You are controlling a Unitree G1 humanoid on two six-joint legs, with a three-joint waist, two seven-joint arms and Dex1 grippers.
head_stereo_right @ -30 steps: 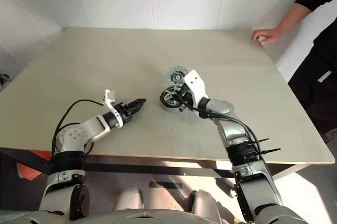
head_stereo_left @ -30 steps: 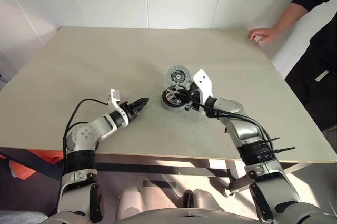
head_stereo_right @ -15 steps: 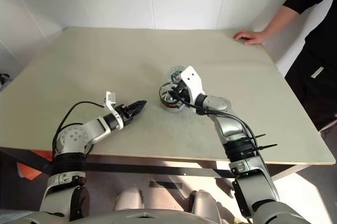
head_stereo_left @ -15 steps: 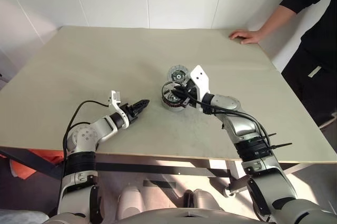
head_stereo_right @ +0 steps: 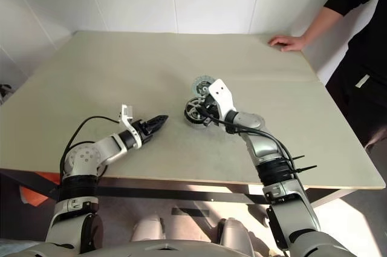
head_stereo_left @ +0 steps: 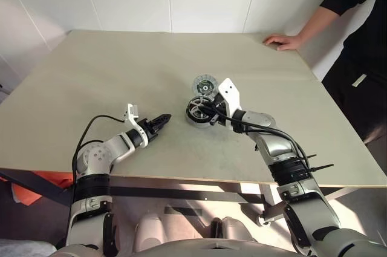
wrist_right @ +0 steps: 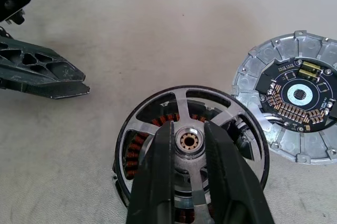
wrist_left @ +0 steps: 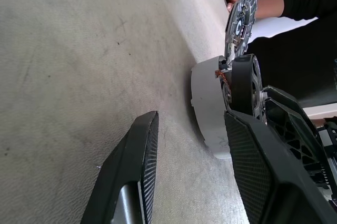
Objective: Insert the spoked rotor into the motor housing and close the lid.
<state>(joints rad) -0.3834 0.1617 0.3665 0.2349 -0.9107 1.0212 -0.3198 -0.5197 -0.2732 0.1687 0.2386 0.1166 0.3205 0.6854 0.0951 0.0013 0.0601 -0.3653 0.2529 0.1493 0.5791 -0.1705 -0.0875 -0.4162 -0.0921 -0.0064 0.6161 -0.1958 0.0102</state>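
The motor housing (head_stereo_left: 192, 119), a silver ring with copper windings (wrist_right: 138, 142), sits mid-table. The spoked rotor (wrist_right: 181, 103), a black ring with silver spokes and a pale hub, lies in the top of the housing. My right gripper (wrist_right: 189, 125) reaches over it, nearly closed, one finger close on each side of the hub. The lid (wrist_right: 295, 97) lies flat on the table just beyond the housing, circuit side up. My left gripper (head_stereo_left: 164, 118) hovers low over the table left of the housing, open and empty, with the housing wall (wrist_left: 208, 108) just ahead of its fingers.
A person stands at the far right with a hand (head_stereo_left: 281, 41) resting on the table's far edge. A black cable (head_stereo_left: 91, 125) loops from my left forearm above the table's near edge (head_stereo_left: 199, 179).
The person's hand has slid left along the far edge of the table. Both my arms and the parts stay about where they were.
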